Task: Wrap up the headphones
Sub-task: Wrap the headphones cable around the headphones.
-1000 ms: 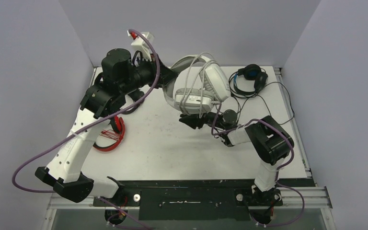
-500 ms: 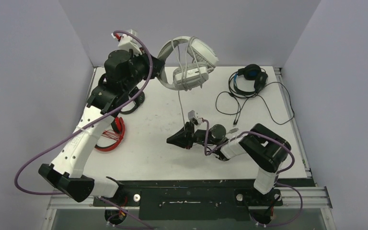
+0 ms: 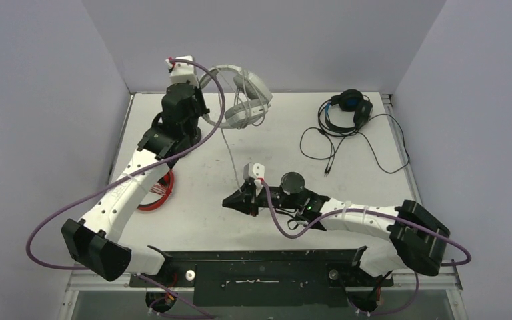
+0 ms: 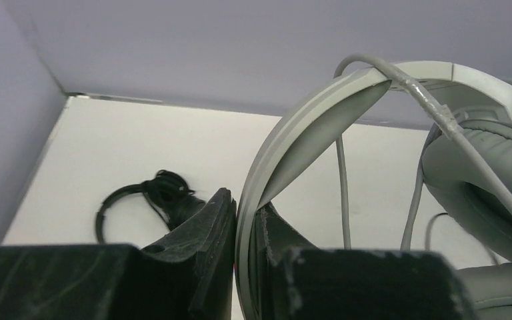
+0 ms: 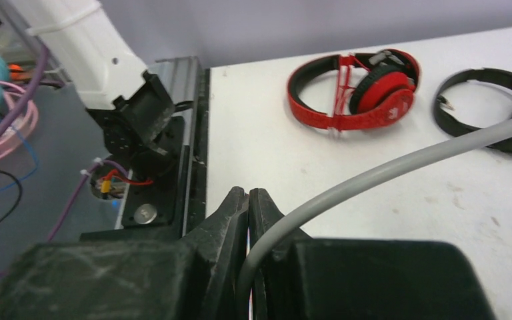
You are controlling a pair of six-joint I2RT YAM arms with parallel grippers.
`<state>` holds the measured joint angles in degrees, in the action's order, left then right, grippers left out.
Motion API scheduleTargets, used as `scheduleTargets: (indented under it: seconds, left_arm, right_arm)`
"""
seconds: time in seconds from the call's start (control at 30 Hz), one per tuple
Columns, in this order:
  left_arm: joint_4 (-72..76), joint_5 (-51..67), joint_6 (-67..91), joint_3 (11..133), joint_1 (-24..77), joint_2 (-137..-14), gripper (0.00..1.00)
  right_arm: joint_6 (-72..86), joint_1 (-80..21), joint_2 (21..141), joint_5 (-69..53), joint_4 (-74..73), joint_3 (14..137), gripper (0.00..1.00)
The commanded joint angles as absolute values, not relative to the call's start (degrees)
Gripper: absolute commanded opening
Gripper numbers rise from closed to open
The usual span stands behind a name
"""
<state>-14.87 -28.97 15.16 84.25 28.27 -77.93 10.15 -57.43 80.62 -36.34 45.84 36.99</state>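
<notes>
My left gripper (image 3: 208, 100) is shut on the grey headband (image 4: 320, 113) of the white-grey headphones (image 3: 245, 100) and holds them in the air near the back wall. An ear cup (image 4: 487, 180) hangs to the right. Their grey cable (image 3: 230, 157) runs down to my right gripper (image 3: 232, 200), which is shut on it well above the table's middle. In the right wrist view the cable (image 5: 387, 170) passes between the jaws of that gripper (image 5: 248, 195). The red-and-black headphones (image 5: 357, 90) and the small black headphones (image 5: 487, 100) lie on the table at the left.
The black-and-blue headphones (image 3: 347, 110) lie at the back right, their thin cable (image 3: 373, 147) spread loosely over the table there. My left arm partly covers the red pair (image 3: 157, 193). Grey walls stand close on three sides. A black rail (image 3: 260, 260) runs along the near edge.
My left arm has carried the white-grey headphones left and back. My right gripper has shut on the cable and moved toward the near left, drawing the cable out between the two.
</notes>
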Motion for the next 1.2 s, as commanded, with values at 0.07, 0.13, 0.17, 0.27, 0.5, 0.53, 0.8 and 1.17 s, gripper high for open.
scheduleTargets:
  seconds: [0.07, 0.13, 0.17, 0.27, 0.5, 0.53, 0.8, 1.17]
  left_arm:
    - [-0.8, -35.1, -8.6, 78.6, 27.7, -75.2, 0.00]
    - [-2.3, -32.3, -12.8, 77.1, 27.8, -74.7, 0.00]
    - [-3.7, -30.5, -14.0, 76.5, 27.7, -74.4, 0.00]
    - [-8.2, -25.2, -18.0, 75.5, 28.0, -74.0, 0.00]
    - [-16.0, -21.4, -27.5, 73.3, 32.5, -74.4, 0.00]
    - [-17.4, -20.6, -27.6, 73.5, 32.8, -74.4, 0.00]
    - [-28.9, -12.8, -25.1, 79.2, 35.1, -74.6, 0.00]
    - [-34.7, -4.8, -19.0, 83.8, 36.4, -72.5, 0.00]
  right_arm:
    - [-2.8, -56.5, 72.9, -24.9, 8.7, 51.2, 0.00]
    - [-5.1, -55.0, 72.4, -22.5, -1.6, 56.2, 0.00]
    - [-6.0, -54.0, 72.0, -21.8, -4.9, 58.0, 0.00]
    - [-8.0, -49.8, 71.4, -19.9, -12.6, 62.9, 0.00]
    - [-13.4, -46.3, 72.3, -13.0, -20.7, 70.2, 0.06]
    - [-14.1, -46.0, 72.7, -11.0, -21.0, 70.6, 0.07]
    - [-17.8, -44.0, 75.5, -2.5, -17.2, 69.3, 0.16]
    - [-16.7, -37.8, 76.3, -9.7, -5.3, 61.4, 0.18]
